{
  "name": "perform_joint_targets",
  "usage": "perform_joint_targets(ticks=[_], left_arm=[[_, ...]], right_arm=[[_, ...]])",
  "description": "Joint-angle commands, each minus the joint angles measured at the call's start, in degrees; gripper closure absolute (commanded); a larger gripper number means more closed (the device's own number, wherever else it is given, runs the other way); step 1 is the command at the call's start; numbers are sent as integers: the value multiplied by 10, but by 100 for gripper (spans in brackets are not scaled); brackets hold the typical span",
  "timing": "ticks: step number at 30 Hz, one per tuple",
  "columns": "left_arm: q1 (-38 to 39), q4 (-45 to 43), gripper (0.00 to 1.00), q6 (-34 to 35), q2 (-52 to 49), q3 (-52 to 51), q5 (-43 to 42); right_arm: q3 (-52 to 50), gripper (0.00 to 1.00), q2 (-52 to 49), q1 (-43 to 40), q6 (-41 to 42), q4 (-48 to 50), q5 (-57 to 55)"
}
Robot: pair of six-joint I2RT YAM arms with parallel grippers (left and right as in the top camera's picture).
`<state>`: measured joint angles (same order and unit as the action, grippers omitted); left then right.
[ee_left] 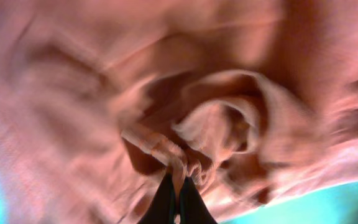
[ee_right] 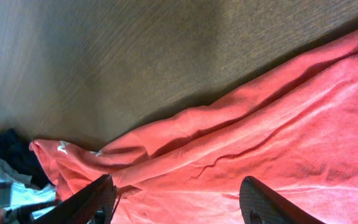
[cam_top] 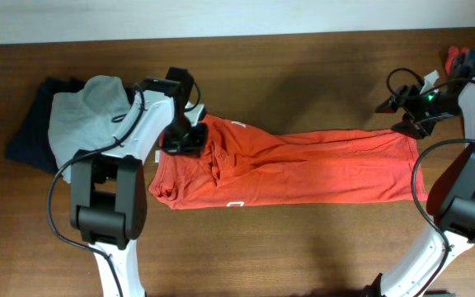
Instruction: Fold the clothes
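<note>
The left tool (ee_left: 176, 208) is pinched narrow on a bunched fold of the orange-red T-shirt (cam_top: 303, 165); the right tool (ee_right: 178, 186) stands wide, holding nothing, just over the far end of the cloth. The T-shirt lies stretched lengthwise across the worktop (cam_top: 262, 66) between the arms, creased along its middle; to fold well, I judge the right tool should grip its corner firmly, then both should draw the cloth taut and flat.

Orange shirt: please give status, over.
Left gripper shut on orange shirt at rumpled end. Right gripper open over far end. Shirt stretched long, folded lengthwise. Grey garment beside, not on it.
</note>
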<state>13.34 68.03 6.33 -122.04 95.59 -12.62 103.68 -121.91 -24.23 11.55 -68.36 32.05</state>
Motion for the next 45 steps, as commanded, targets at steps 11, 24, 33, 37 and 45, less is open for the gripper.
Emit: perform_joint_targets(ticks=[11,24,33,37,45], left_arm=[[-24,74,82,-36,21,9,100],[-29,-21,47,-32,28,11,41],[-29,-127,82,-29,28,11,25],[-24,-160,94,-26,27,11,8],[38,-124,99,-61,-17,10,10]], right_arm=[[0,31,1,2,-8,4,5],[0,32,1,2,-8,6,4],[0,31,1,2,-8,6,3],[0,31,1,2,-8,6,3],[0,31,1,2,-8,3,3]])
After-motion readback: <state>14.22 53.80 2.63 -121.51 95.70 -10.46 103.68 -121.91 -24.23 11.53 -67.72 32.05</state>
